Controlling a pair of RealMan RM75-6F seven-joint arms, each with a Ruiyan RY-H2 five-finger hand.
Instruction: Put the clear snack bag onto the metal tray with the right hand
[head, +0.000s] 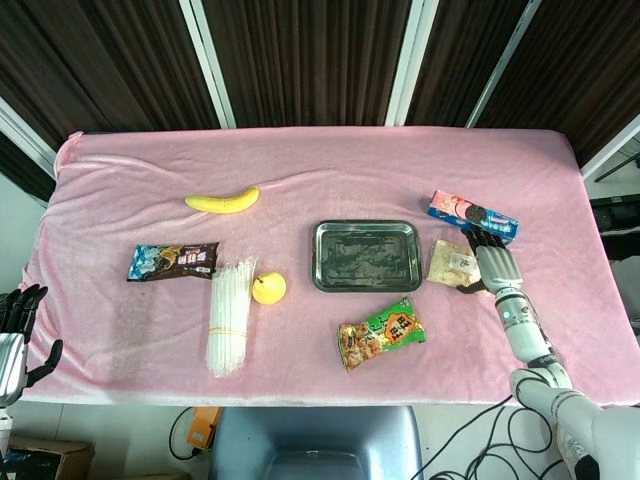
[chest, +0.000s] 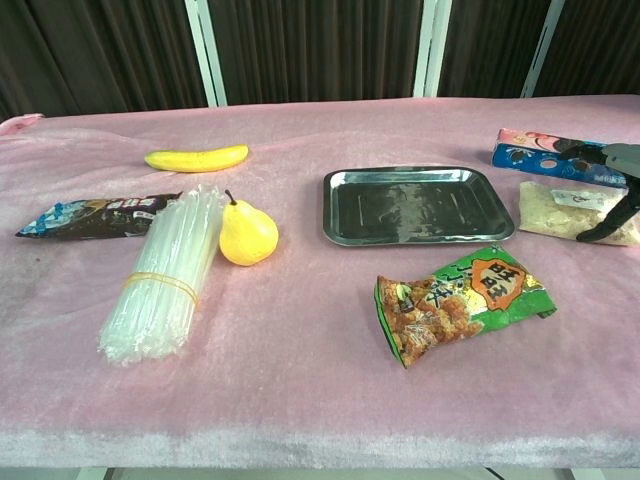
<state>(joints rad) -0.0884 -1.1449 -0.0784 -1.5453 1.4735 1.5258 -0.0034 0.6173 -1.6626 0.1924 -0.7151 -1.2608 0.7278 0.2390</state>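
The clear snack bag (head: 448, 263) (chest: 562, 209) with pale contents lies flat on the pink cloth, just right of the empty metal tray (head: 366, 256) (chest: 415, 205). My right hand (head: 491, 266) (chest: 613, 188) lies over the bag's right part with its fingers spread. Its thumb touches the bag's near right corner, and the bag stays flat on the cloth. My left hand (head: 16, 334) hangs off the table's near left corner, holding nothing, fingers apart.
A blue cookie box (head: 472, 215) (chest: 545, 155) lies just behind the bag. A green snack bag (head: 381, 333) (chest: 460, 300) sits in front of the tray. A pear (head: 268, 288), a straw bundle (head: 230, 316), a dark snack bag (head: 173, 261) and a banana (head: 222, 201) lie on the left.
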